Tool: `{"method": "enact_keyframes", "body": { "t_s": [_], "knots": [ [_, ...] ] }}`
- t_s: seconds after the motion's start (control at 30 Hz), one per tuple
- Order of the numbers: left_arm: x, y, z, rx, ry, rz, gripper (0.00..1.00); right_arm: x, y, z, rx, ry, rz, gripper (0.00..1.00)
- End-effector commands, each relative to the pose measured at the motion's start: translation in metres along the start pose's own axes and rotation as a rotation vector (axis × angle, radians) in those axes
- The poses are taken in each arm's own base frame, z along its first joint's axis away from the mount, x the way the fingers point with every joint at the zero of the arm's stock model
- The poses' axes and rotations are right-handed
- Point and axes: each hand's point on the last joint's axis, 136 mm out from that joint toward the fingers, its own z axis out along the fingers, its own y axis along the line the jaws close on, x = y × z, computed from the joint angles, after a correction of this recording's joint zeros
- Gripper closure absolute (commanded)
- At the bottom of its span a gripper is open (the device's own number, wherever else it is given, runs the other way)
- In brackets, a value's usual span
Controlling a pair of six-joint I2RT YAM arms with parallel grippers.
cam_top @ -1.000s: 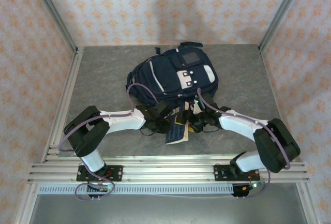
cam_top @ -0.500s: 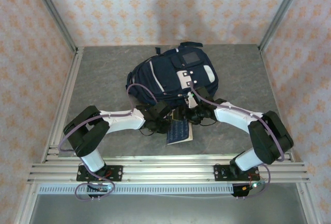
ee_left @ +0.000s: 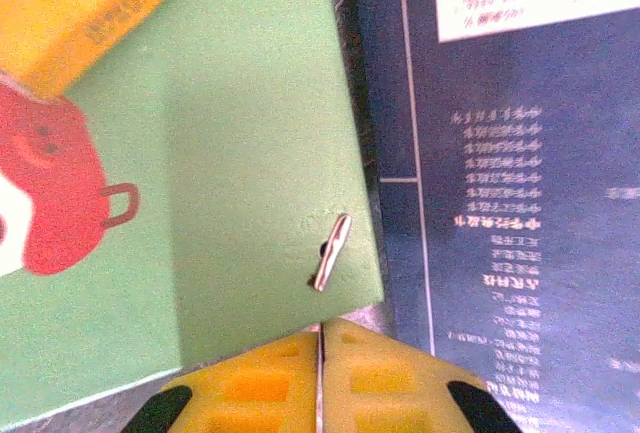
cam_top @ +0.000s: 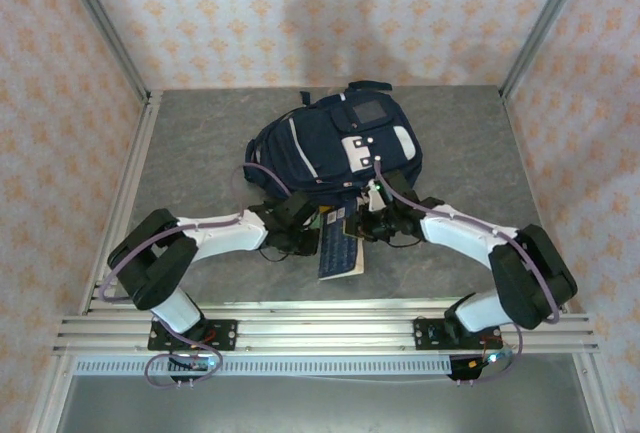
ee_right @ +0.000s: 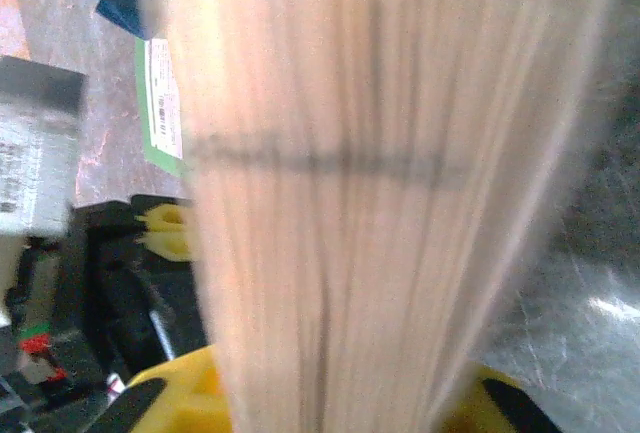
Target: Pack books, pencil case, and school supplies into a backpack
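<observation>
One dark blue book lies lengthwise toward the backpack, between the arms; left gripper pressed together beside it, right gripper astride page edges, grip unclear.

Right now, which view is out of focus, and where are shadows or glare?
Right wrist: the book sits too near the lens, its page edge blurred; small glare on the table. Left wrist: sharp, a shadow band across the green book. Top external: even light, soft shadow on the back wall.
</observation>
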Motion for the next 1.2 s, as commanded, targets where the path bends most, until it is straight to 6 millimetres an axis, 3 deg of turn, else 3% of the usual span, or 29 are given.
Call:
{"method": "enact_keyframes", "body": {
  "t_s": [0.0, 0.07, 0.17, 0.43, 0.5, 0.67, 0.8, 1.03, 1.17],
  "knots": [
    [-0.006, -0.007, -0.026, 0.041, -0.044, -0.024, 0.86, -0.009, 0.005, -0.021, -0.009, -0.108, 0.032, 0.99],
    [-0.011, -0.01, -0.042, 0.067, -0.077, -0.047, 0.82, -0.013, 0.01, -0.034, -0.031, -0.17, 0.056, 1.0],
    [-0.021, -0.017, -0.07, 0.124, -0.143, -0.089, 0.72, -0.023, 0.035, -0.069, -0.128, -0.307, 0.073, 1.0],
    [-0.062, -0.042, -0.156, 0.347, -0.429, -0.278, 0.17, -0.065, 0.084, -0.165, -0.478, -0.747, 0.216, 1.0],
    [-0.072, -0.053, -0.172, 0.463, -0.491, -0.352, 0.1, -0.074, 0.096, -0.184, -0.564, -0.822, 0.245, 1.0],
    [-0.089, -0.068, -0.202, 0.642, -0.591, -0.451, 0.08, -0.086, 0.125, -0.212, -0.731, -0.908, 0.269, 1.0],
    [-0.101, -0.075, -0.218, 0.735, -0.657, -0.491, 0.1, -0.089, 0.146, -0.218, -0.836, -0.91, 0.283, 1.0],
    [-0.113, -0.092, -0.236, 0.821, -0.727, -0.469, 0.16, -0.086, 0.173, -0.211, -0.911, -0.879, 0.267, 1.0],
    [-0.116, -0.102, -0.237, 0.833, -0.718, -0.449, 0.22, -0.084, 0.18, -0.204, -0.934, -0.863, 0.267, 1.0]
  ]
}}
